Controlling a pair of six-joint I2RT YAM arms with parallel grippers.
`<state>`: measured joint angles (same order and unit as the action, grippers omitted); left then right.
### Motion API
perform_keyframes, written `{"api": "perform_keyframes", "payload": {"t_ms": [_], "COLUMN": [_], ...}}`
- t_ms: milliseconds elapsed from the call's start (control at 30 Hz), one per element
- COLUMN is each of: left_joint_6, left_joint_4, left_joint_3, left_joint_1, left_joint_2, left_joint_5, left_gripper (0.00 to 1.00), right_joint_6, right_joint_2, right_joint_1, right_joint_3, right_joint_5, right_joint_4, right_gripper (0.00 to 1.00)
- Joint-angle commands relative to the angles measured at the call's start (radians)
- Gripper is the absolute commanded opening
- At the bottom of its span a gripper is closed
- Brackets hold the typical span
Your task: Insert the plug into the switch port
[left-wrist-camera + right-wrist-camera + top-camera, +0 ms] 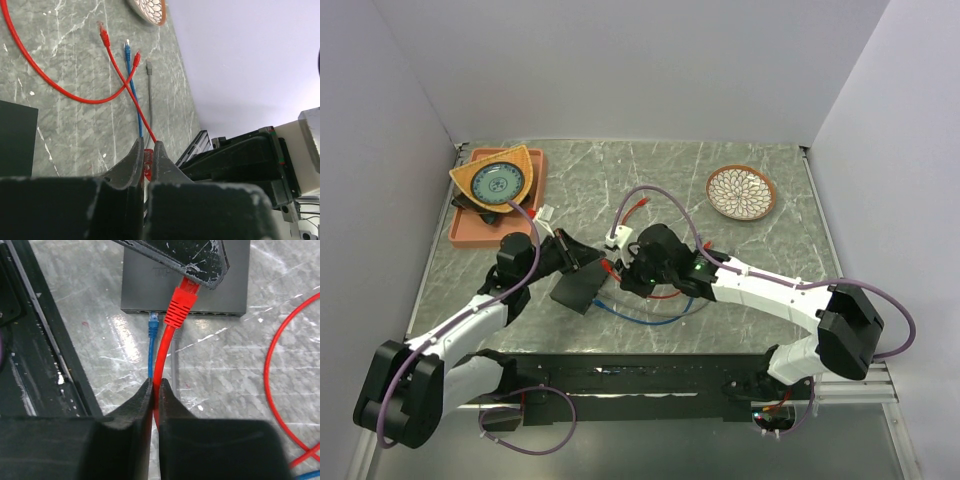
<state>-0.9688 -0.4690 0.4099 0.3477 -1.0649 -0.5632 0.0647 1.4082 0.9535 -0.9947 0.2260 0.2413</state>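
Two hands on one red cord. First the left hand (146, 152), clenched tight on the red plug (180, 307), in the air well above the black box (150, 280). Along the front edge of the box a row of small square holes, each one a switch port (210, 313). Plug tip hidden under a left finger (192, 260), but not inside a hole or up against one. Then the right hand (156, 387), pinched shut on the red cord (161, 357) a little way behind the plug. Blue plug (153, 324) at a hole, and a grey cord (174, 365) close by the red cord. Black box down on the grey bench (670, 170), near the middle. Other ends of the red, blue and grey cords loose on the bench. Flower plate (741, 192) well apart at the back right, orange tray (470, 232) at the back left.
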Motion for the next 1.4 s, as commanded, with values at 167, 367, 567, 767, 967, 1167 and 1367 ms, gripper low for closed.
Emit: {"api": "perform_keyframes", "payload": {"t_ms": [167,367,567,767,967,1167,1367], "left_joint_6": [-0.041,-0.111,-0.217,-0.231,-0.225,-0.219,-0.211], "left_joint_4": [0.094,0.168,0.191,0.205,0.204,0.198,0.199], "left_joint_3": [0.004,-0.003,-0.051,-0.057,-0.049,-0.046,-0.048], "left_joint_1": [0.036,0.068,0.099,0.105,0.105,0.105,0.105], "left_joint_2": [0.126,0.216,0.299,0.318,0.304,0.283,0.290], "left_joint_5": [0.170,0.327,0.446,0.457,0.445,0.427,0.422], "left_gripper": [0.01,0.01,0.01,0.01,0.01,0.01,0.01], "right_joint_6": [-0.037,-0.109,-0.193,-0.189,-0.172,-0.169,-0.183], "right_joint_2": [-0.092,-0.133,-0.114,-0.038,0.029,0.058,0.104], "right_joint_1": [0.011,0.010,0.014,0.033,0.065,0.083,0.085], "right_joint_3": [-0.002,0.007,0.007,-0.042,-0.108,-0.120,-0.163], "right_joint_5": [-0.152,-0.197,-0.191,-0.126,-0.158,-0.188,-0.223], "right_joint_4": [-0.094,-0.152,-0.238,-0.283,-0.263,-0.264,-0.220], "right_gripper": [0.55,0.91,0.91,0.87,0.76,0.69,0.56]}}
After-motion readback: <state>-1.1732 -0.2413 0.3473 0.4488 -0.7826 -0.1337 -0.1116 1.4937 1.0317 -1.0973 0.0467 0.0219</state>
